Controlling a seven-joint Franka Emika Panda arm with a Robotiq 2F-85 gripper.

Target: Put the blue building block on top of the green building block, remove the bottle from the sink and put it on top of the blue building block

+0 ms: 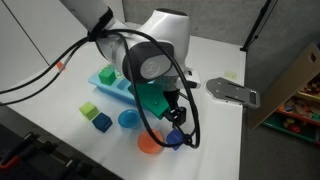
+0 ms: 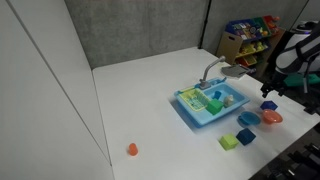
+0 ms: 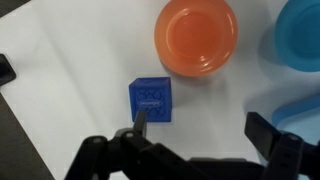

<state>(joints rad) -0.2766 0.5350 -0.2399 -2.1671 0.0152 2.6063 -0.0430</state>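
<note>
Since the jaws stand spread wide w/ nothing between them, this reads as the approach to step 1: picking up the blue building block (image 3: 151, 100). In the wrist view the gripper (image 3: 198, 125) hangs above the white table (image 3: 70, 70). The block sits off-centre, right at the tip of one finger (image 3: 139, 122) and not in the gap. The other finger (image 3: 272, 138) is well apart from it.

Judgement: the gripper needs a sideways shift so the cube lands mid-gap before any descent, else the near finger comes down on the cube's top or shoves it. The block's faces look roughly square to the jaw line, so little wrist turn req'd.

Ahead of the jaws, beyond the block, is an orange bowl (image 3: 197, 35), near the cube but not touching it. A blue bowl (image 3: 300, 30) lies ahead of the far finger. Both crowd that side, prob. why the approach is from above, fingers going to the cube's free sides.

In an exterior view the gripper (image 2: 269, 90) is poised over the block, w/ the sink (image 2: 195, 113) well off to one side of the jaws. A bright-green piece (image 2: 214, 104) shows at the sink, poss. the green building block; can't tell if it lies in or beside the basin. The bottle is too small to make out. Nothing is stacked yet, so the task is at its start.
</note>
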